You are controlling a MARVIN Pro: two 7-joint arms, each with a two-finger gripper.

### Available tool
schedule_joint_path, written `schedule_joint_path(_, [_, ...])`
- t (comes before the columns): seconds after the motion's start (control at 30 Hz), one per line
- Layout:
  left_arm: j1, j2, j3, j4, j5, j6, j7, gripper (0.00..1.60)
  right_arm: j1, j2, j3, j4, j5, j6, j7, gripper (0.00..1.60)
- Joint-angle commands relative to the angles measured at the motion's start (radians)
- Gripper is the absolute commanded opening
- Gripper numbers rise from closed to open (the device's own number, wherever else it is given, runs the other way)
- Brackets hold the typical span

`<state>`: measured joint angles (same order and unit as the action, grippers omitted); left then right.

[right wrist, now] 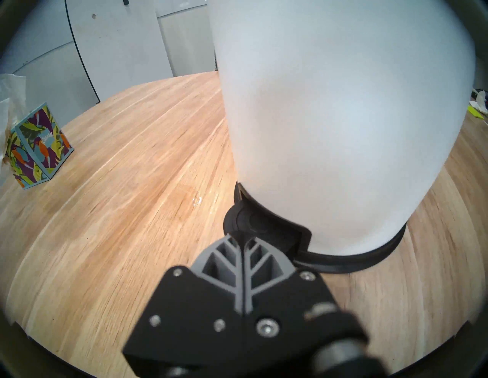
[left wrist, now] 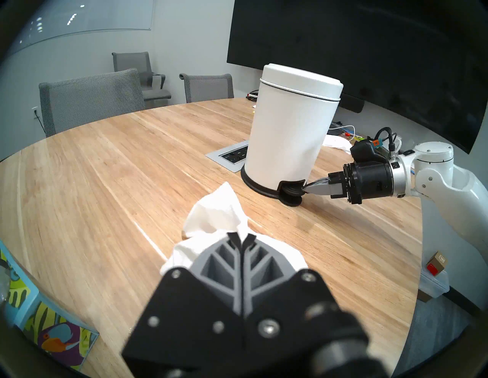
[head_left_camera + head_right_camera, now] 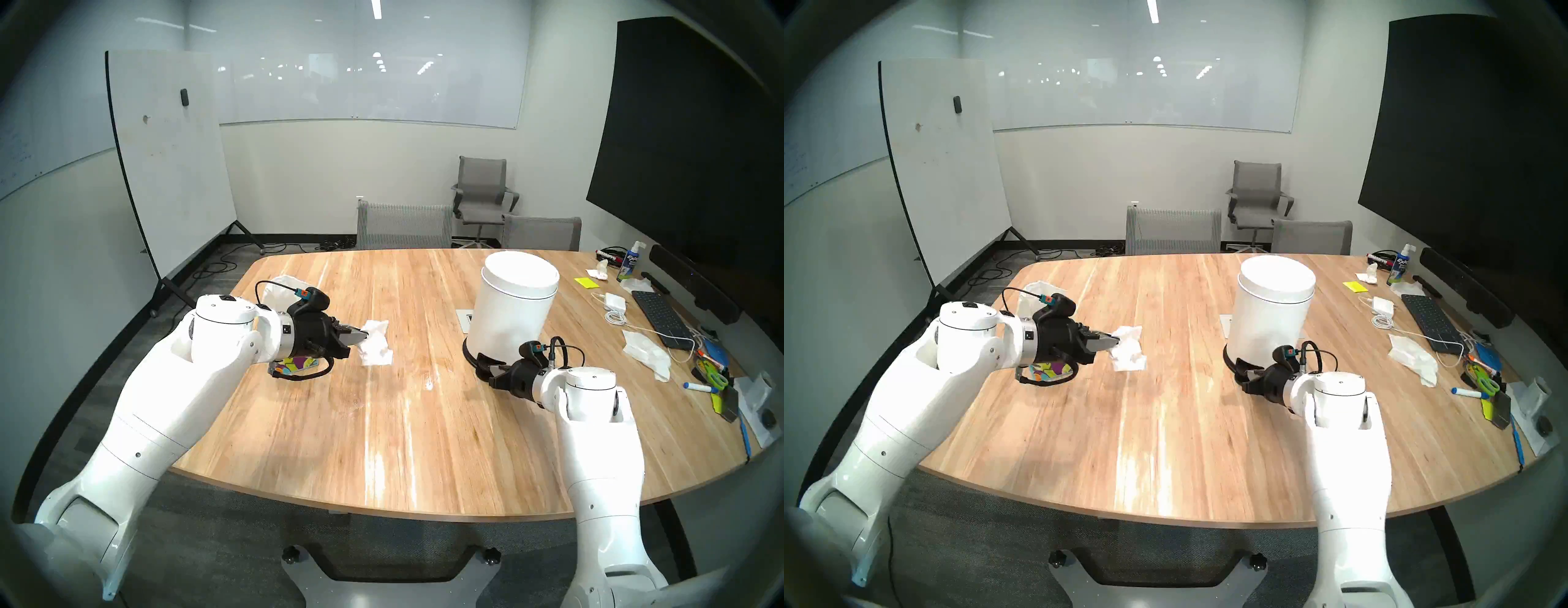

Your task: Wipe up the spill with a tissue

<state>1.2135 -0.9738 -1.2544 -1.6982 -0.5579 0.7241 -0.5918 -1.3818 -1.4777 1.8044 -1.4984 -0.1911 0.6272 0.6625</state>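
My left gripper (image 3: 364, 336) (image 2: 241, 237) is shut on a crumpled white tissue (image 3: 376, 349) (image 2: 214, 212), over the left middle of the wooden table (image 3: 424, 446). Whether the tissue's lower edge touches the wood I cannot tell. I make out no dark spots of the spill; only a small wet glint (image 3: 429, 384) (image 1: 196, 203) lies on the wood between the two grippers. My right gripper (image 3: 488, 373) (image 1: 241, 236) is shut and empty. Its tips are at the black pedal (image 1: 250, 220) of a white bin (image 3: 511, 314) (image 2: 287, 137).
A leaf-print tissue box (image 3: 297, 366) (image 1: 39, 147) sits under my left wrist. Along the table's right side lie a keyboard (image 3: 659, 316), loose tissues (image 3: 645, 349), cables, markers, scissors and a spray bottle (image 3: 630, 261). Grey chairs (image 3: 403, 225) stand at the far edge.
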Motion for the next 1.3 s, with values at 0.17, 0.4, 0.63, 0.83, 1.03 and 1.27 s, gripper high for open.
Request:
schedule_joint_path(0.17, [-0.01, 0.0, -0.011, -0.021, -0.002, -0.004, 0.002, 0.0, 0.038, 0.007, 0.003, 0.006, 0.012, -0.019, 0.008, 0.0])
schedule_joint_path(0.4, [-0.01, 0.0, -0.011, -0.022, -0.002, -0.004, 0.002, 0.0, 0.043, 0.007, 0.002, 0.02, 0.013, -0.025, 0.008, 0.0])
schedule_joint_path(0.63, [-0.01, 0.0, -0.011, -0.021, -0.002, -0.004, 0.002, 0.0, 0.049, 0.006, 0.001, 0.03, 0.012, -0.032, 0.006, 0.0])
schedule_joint_path(0.83, [-0.01, 0.0, -0.011, -0.022, -0.002, -0.004, 0.002, 0.0, 0.056, 0.005, -0.001, 0.043, 0.011, -0.036, 0.005, 0.0])
schedule_joint_path(1.03, [-0.01, 0.0, -0.011, -0.022, -0.002, -0.004, 0.002, 0.0, 0.062, 0.005, -0.001, 0.064, 0.011, -0.043, 0.001, 0.0])
schedule_joint_path(1.27, [-0.01, 0.0, -0.011, -0.022, -0.002, -0.004, 0.002, 0.0, 0.066, 0.005, -0.007, 0.093, 0.003, -0.04, -0.009, 0.0])
